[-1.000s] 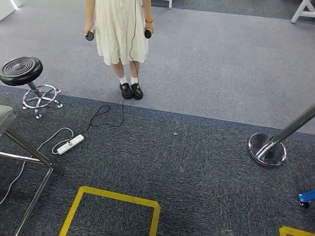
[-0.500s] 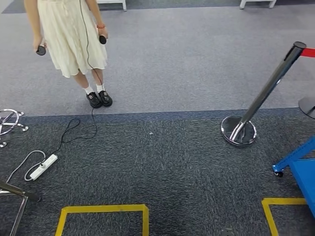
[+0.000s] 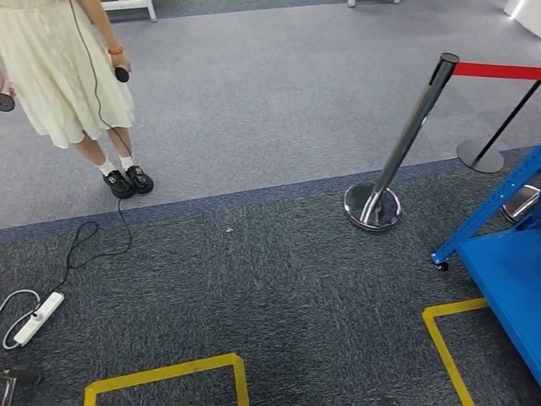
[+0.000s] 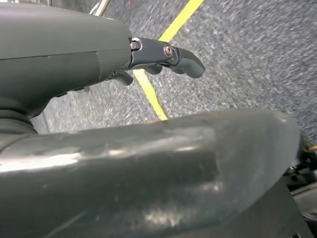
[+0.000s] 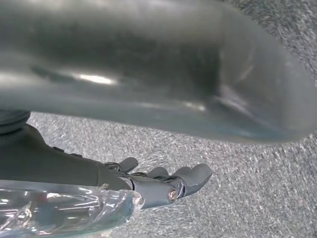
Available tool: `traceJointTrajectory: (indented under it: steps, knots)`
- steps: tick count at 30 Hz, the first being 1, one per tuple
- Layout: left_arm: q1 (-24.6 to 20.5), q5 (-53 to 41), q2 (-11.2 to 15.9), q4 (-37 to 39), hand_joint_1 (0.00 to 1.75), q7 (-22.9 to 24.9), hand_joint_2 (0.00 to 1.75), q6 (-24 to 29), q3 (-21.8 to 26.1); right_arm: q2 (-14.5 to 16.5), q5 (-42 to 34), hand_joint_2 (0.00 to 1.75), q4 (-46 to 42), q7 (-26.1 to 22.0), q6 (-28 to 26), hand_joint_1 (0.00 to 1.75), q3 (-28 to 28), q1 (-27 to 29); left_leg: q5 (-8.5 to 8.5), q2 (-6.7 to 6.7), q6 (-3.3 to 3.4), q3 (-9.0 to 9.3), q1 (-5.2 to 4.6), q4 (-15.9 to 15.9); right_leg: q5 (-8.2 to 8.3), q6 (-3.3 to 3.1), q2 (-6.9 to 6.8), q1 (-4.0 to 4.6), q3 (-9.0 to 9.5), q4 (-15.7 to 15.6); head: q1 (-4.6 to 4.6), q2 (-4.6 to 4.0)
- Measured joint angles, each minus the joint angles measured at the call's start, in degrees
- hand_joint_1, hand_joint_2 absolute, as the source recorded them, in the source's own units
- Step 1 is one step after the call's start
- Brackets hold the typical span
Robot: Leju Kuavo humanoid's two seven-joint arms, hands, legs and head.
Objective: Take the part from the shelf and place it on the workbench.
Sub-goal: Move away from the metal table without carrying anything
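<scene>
A blue metal shelf unit (image 3: 507,271) on a castor comes into the head view at the right edge, showing a flat blue deck and a slanted leg. My left hand (image 4: 160,53) hangs over the carpet in the left wrist view, its dark fingers stretched out and holding nothing. My right hand (image 5: 160,186) also hangs over grey carpet with straight fingers and nothing between them. A clear glossy film (image 5: 56,213) lies along the edge of the right wrist view beside that hand; I cannot tell what it is.
A person (image 3: 57,85) in a pale dress stands at the back left holding two controllers, with a cable trailing to a white power strip (image 3: 38,317). A chrome stanchion (image 3: 408,135) with a red belt (image 3: 498,71) stands right of centre. Yellow floor tape (image 3: 166,372) marks boxes near me.
The whole view has swung to the right: the person, cable and power strip slid left, the stool and table frame left the picture, and the stanchion and blue shelf unit came further into view.
</scene>
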Motion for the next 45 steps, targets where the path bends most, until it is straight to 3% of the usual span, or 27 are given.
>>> traceJointTrajectory:
  steps: [2,4,5,7,9,11,12,13,15,16,18,19,21,22,24,26,27,29,31,33,35,37,39,41,42,43,45]
  knots:
    - [0.0,0.0,0.0,0.0,0.0,-0.1,0.0,0.0,0.0,0.0,0.0,0.0,0.0,-0.1,0.0,0.0,0.0,-0.3,-0.33,1.01,-0.58,0.36,-0.32,0.0,0.72,-0.73,-1.39,0.38,1.88,-3.5,-0.09,0.0]
    - [-0.2,0.0,0.0,0.0,0.0,-0.1,0.0,0.0,0.0,0.0,0.0,0.0,0.0,-0.1,0.0,0.0,-0.1,-0.2,-0.42,1.96,-1.19,0.66,-0.33,-0.2,0.78,-1.52,-0.17,0.56,1.7,-3.7,-0.12,0.0]
    - [-0.2,0.0,0.0,0.0,0.0,-0.1,0.0,0.0,0.0,0.0,0.0,0.0,0.0,-0.1,0.0,0.0,-0.1,-0.1,-0.69,1.64,-1.53,0.75,-0.22,-0.1,0.89,-1.85,0.49,0.52,1.65,-3.9,-0.14,0.0]
    - [-0.2,0.0,-0.1,0.0,0.0,-0.1,0.0,0.0,0.0,0.0,0.1,0.0,0.0,-0.1,0.0,0.0,-0.1,-0.1,-2.66,-0.68,-2.07,-0.33,0.01,2.5,1.17,-2.47,1.83,0.29,1.66,-4.2,-0.28,0.0]
    - [-0.1,0.1,-0.1,0.0,0.0,-0.1,0.0,0.0,0.0,0.0,0.2,0.0,0.0,-0.2,-0.1,0.0,-0.2,-0.2,-6.12,-3.1,-2.21,-3.76,0.08,9.4,1.3,-2.79,3.27,0.2,1.56,-4.2,-0.45,0.0]
    - [0.0,0.1,0.0,0.0,0.0,-0.1,0.0,0.0,0.0,0.0,0.3,0.0,0.0,-0.2,-0.1,0.0,-0.2,-0.1,-7.54,-3.71,-2.19,-6.94,0.08,15.0,1.33,-2.88,4.92,0.19,1.51,-4.2,-0.49,0.0]
    - [0.0,0.1,0.0,0.0,0.0,-0.1,0.0,0.0,0.0,0.0,0.3,0.0,0.0,-0.2,-0.1,0.0,-0.2,0.0,-6.64,-3.81,-2.15,-7.32,0.1,15.1,1.35,-2.86,5.76,0.16,1.53,-4.2,-0.47,0.0]
    - [-0.1,0.1,0.0,0.0,0.0,-0.1,0.0,0.0,0.0,0.0,0.3,0.0,0.0,-0.2,-0.2,0.0,-0.2,0.0,-4.77,-4.05,-2.09,-6.63,0.13,13.1,1.4,-2.77,6.63,0.1,1.56,-4.2,-0.47,0.0]
    - [-0.1,0.1,0.0,0.0,0.0,-0.1,0.0,0.0,0.0,0.0,0.4,0.0,0.0,-0.2,-0.2,0.0,-0.2,0.0,-0.75,-6.3,-1.98,-3.61,0.34,6.1,1.53,-2.35,8.3,0.03,1.48,-4.1,-0.54,0.0]
    - [-0.1,0.1,0.0,0.0,0.0,-0.1,0.0,0.0,0.0,0.0,0.4,0.0,0.0,-0.2,-0.2,0.0,-0.2,-0.1,0.41,-7.54,-1.87,-2.34,0.48,3.0,1.59,-2.06,9.07,0.05,1.32,-4.0,-0.57,0.0]
    - [-0.3,0.1,0.0,0.0,0.0,-0.1,0.0,0.0,0.0,0.0,0.4,0.0,0.0,-0.2,-0.2,0.0,-0.2,0.0,0.82,-8.75,-1.41,-1.34,0.52,0.4,1.75,-1.34,10.32,0.05,0.85,-4.0,-0.7,0.0]
    - [-0.3,0.1,-0.1,0.0,0.0,-0.1,0.0,0.0,0.0,0.0,0.4,0.0,0.0,-0.2,-0.2,0.0,-0.2,0.1,0.84,-8.18,-0.98,-1.29,0.51,0.3,1.87,-0.97,10.87,-0.07,0.64,-4.2,-0.71,0.0]
    - [-0.4,0.1,-0.1,0.0,0.0,-0.1,0.0,0.0,0.1,0.0,0.4,0.0,0.0,-0.2,-0.2,0.0,-0.2,0.5,1.06,-6.96,-0.09,-1.15,0.47,0.0,1.46,-0.44,9.5,-0.14,0.11,-3.6,-0.57,0.0]
    - [-0.3,0.1,-0.2,0.0,0.0,-0.1,0.0,0.0,0.1,0.0,0.4,0.0,0.0,-0.2,-0.3,0.0,-0.2,0.4,1.14,-6.19,0.3,-1.1,0.47,-0.1,0.32,-0.26,7.83,-0.08,-0.75,-1.8,-0.35,0.0]
    - [-0.1,0.1,-0.2,0.0,0.0,-0.1,0.0,0.0,0.1,0.0,0.4,0.0,0.0,-0.2,-0.3,0.0,-0.2,0.1,1.08,-4.55,0.74,-1.06,0.24,-0.1,-3.42,0.0,4.41,0.02,-3.88,4.8,0.04,0.0]
    - [0.0,0.2,-0.1,0.0,0.0,-0.1,0.0,0.0,0.1,0.0,0.4,0.0,0.0,-0.3,-0.3,0.0,-0.2,0.0,0.94,-2.8,0.88,-1.01,0.06,-0.1,-5.92,0.19,3.33,-0.02,-6.7,11.0,0.06,0.0]
    - [0.0,0.1,-0.1,0.0,0.0,-0.1,0.0,0.0,0.2,0.0,0.4,0.0,0.0,-0.3,-0.3,0.0,-0.2,0.1,0.85,-2.04,0.87,-0.95,0.03,-0.1,-5.65,0.22,3.14,-0.03,-6.76,11.5,0.08,0.0]
    - [0.0,0.1,-0.2,0.0,0.0,-0.1,0.0,0.0,0.2,0.0,0.4,0.0,0.0,-0.3,-0.3,0.0,-0.2,0.2,0.57,-0.7,0.63,-0.59,0.02,0.0,-2.58,0.13,2.2,-0.02,-3.58,6.1,0.09,0.0]
    - [-0.1,0.1,-0.1,0.0,0.0,-0.1,0.0,0.0,0.2,0.1,0.4,0.0,0.0,-0.3,-0.3,0.0,-0.2,0.0,0.11,0.48,0.09,-0.12,-0.31,0.1,-0.1,-0.32,-0.46,0.2,0.36,-0.9,0.03,0.0]
    - [-0.1,0.1,-0.1,0.0,0.0,-0.1,0.0,0.0,0.2,0.1,0.5,0.0,0.0,-0.3,-0.3,0.0,-0.2,-0.2,-0.17,1.46,-0.47,0.22,-0.63,0.0,0.32,-1.09,-1.55,0.44,1.61,-3.3,-0.09,0.0]
    - [-0.2,0.1,-0.1,0.0,0.0,-0.1,0.0,0.0,0.2,0.1,0.5,0.0,0.0,-0.3,-0.3,0.0,-0.2,-0.1,-0.32,2.19,-1.11,0.51,-0.47,-0.2,0.56,-1.88,-0.06,0.45,1.47,-3.5,-0.12,0.0]
    - [-0.2,0.1,-0.2,0.0,0.0,-0.1,0.0,0.0,0.2,0.0,0.5,0.0,0.0,-0.3,-0.3,0.0,-0.2,-0.1,-1.69,0.42,-1.73,0.07,-0.15,1.3,0.83,-2.54,1.38,0.26,1.5,-3.8,-0.21,0.0]
    - [-0.2,0.1,-0.2,0.0,0.0,-0.1,0.0,0.0,0.2,0.1,0.5,0.0,0.0,-0.3,-0.3,0.0,-0.2,-0.2,-5.01,-2.51,-2.04,-2.7,0.02,7.2,1.0,-2.97,2.85,0.07,1.51,-4.0,-0.48,0.0]
    - [-0.1,0.1,-0.1,0.0,0.0,-0.1,0.0,0.0,0.2,0.1,0.5,0.0,0.0,-0.3,-0.3,0.0,-0.2,-0.2,-7.59,-3.6,-2.13,-6.51,0.01,14.3,1.03,-3.15,4.51,0.06,1.47,-4.0,-0.64,0.0]
    - [-0.1,0.1,-0.1,0.0,0.0,-0.1,0.0,0.0,0.2,0.1,0.5,0.0,0.0,-0.3,-0.3,0.0,-0.2,-0.1,-7.53,-3.76,-2.11,-7.6,0.01,15.9,1.04,-3.16,5.33,0.07,1.48,-4.0,-0.66,0.0]
    - [-0.1,0.1,-0.1,0.0,0.0,-0.1,0.0,0.0,0.2,0.0,0.5,0.0,0.0,-0.3,-0.3,0.0,-0.2,-0.1,-6.26,-3.86,-2.03,-7.65,0.02,15.3,1.06,-3.13,6.19,0.06,1.51,-4.0,-0.66,0.0]
    - [-0.2,0.0,-0.1,0.0,0.0,-0.1,0.0,-0.1,0.2,0.0,0.5,0.0,0.0,-0.3,-0.3,0.0,-0.2,0.0,-2.02,-5.24,-1.83,-5.12,0.13,9.2,1.18,-2.92,7.85,-0.06,1.55,-4.0,-0.68,0.0]
